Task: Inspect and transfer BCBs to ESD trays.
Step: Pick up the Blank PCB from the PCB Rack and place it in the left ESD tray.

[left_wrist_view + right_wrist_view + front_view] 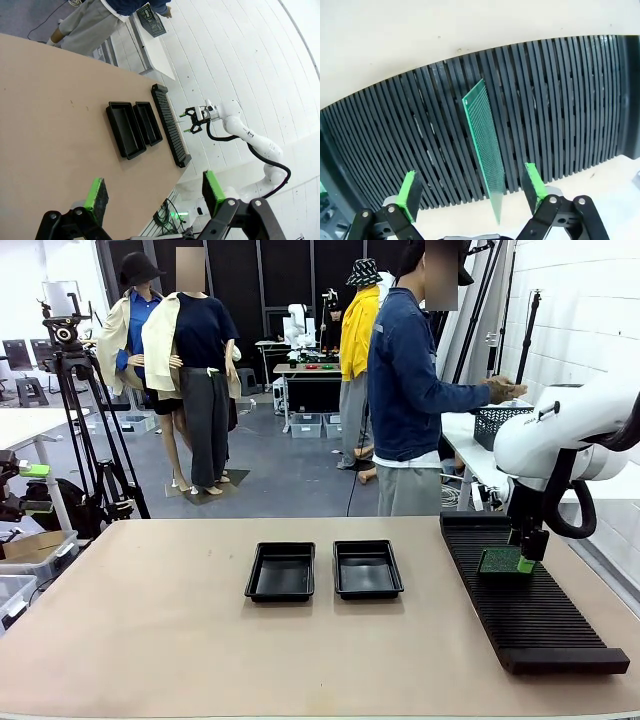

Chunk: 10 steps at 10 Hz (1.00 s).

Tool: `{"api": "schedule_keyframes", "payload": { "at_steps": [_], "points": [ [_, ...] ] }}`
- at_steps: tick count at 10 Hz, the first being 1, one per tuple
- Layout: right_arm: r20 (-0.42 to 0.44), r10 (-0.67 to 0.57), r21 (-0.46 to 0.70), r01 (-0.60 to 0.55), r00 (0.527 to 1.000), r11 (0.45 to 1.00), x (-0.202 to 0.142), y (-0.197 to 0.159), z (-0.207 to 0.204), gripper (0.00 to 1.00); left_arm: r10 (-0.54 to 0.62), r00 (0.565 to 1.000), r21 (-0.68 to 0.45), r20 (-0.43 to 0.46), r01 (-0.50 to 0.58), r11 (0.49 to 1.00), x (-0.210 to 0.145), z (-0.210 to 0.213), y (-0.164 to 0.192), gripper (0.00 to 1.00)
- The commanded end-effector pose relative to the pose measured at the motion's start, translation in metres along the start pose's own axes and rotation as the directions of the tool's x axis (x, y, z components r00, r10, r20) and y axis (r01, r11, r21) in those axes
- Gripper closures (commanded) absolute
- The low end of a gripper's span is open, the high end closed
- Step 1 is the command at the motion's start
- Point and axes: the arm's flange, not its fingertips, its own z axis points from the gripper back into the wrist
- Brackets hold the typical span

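BCB (pixel 485 145) — 1 green board covered in a fine dot grid — stands on edge in a slot of the long black ribbed rack (pixel 540 620) at the right side of the table (pixel 150 620). Your right gripper (pixel 470 172) hangs just over it with its jaws spread wide. In the right wrist view the board rises between the 2 green pads (pixel 534 182) and touches neither, so nothing is gripped. The 2 ESD trays (pixel 280 572) (pixel 367 569) sit side by side at the middle of the table, left of the rack, each showing its whole black floor. Your left gripper (pixel 155 192) is also spread wide and holds nothing, well apart from the trays. At the far right a person (pixel 410 390) faces a side table — a hand (pixel 505 390) rests at a dark mesh basket (pixel 500 425).
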Motion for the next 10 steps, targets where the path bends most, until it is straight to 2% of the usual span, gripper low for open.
{"api": "schedule_keyframes", "payload": {
  "at_steps": [1,3,6,7,10],
  "points": [
    [0.013,-0.021,0.015,0.021,1.000,1.000,0.0059,-0.0075,0.0036,0.03,-0.002,1.000,0.000,0.004,0.002,1.000,0.0003,0.0016,-0.0013,0.00],
    [0.020,-0.019,0.023,0.018,1.000,1.000,0.0073,-0.0101,0.0029,0.16,-0.002,1.000,0.000,0.004,0.002,1.000,0.0003,0.0016,-0.0013,0.00],
    [0.019,-0.026,0.035,0.025,0.999,0.999,0.0098,-0.0116,0.0051,0.49,-0.002,1.000,0.000,0.004,0.002,1.000,0.0003,0.0016,-0.0013,0.00],
    [0.018,-0.029,0.036,0.028,0.999,0.999,0.0096,-0.0115,0.0059,0.55,-0.002,1.000,0.000,0.004,0.002,1.000,0.0003,0.0016,-0.0013,0.00],
    [0.023,-0.028,0.036,0.027,0.999,0.999,0.0093,-0.0115,0.0069,0.63,-0.002,1.000,0.000,0.004,0.002,1.000,0.0003,0.0016,-0.0013,0.00]
  ]
}}
